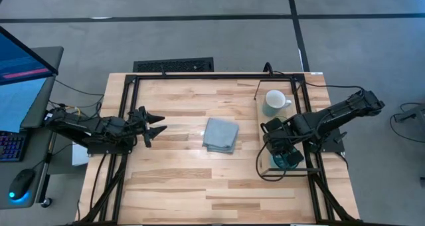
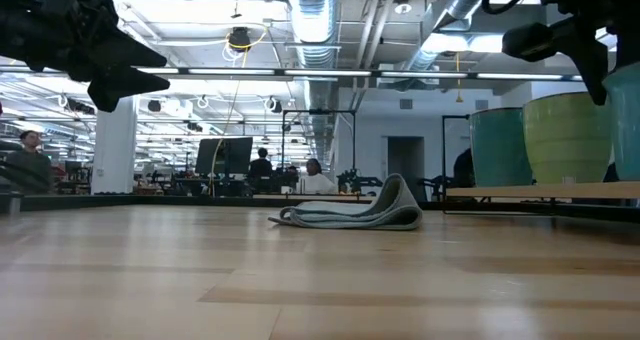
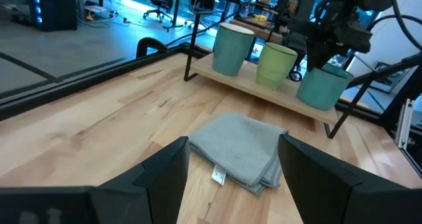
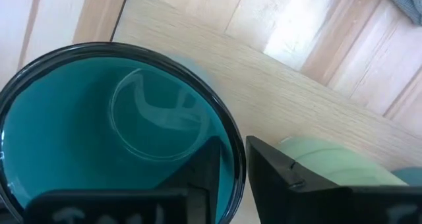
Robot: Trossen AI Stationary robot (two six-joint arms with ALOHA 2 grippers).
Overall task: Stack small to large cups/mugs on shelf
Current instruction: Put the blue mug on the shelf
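Three mugs stand in a row on the shelf (image 3: 245, 84) at the table's right: a teal mug (image 1: 274, 101) at the far end, a light green mug (image 3: 275, 64) in the middle and a teal mug (image 4: 99, 132) at the near end, each upright on its base. My right gripper (image 4: 232, 145) points down over the near teal mug, slightly open. One finger is inside the rim and one outside, with a thin gap showing on either side. My left gripper (image 1: 158, 127) hangs open above the table's left part, with nothing between its fingers.
A folded grey-blue cloth (image 1: 220, 134) lies on the table's middle, between the two arms. A black wire frame (image 1: 257, 139) edges the shelf. Black rails run along the table's left and right sides. A monitor and a keyboard (image 1: 10, 146) stand off the table's left.
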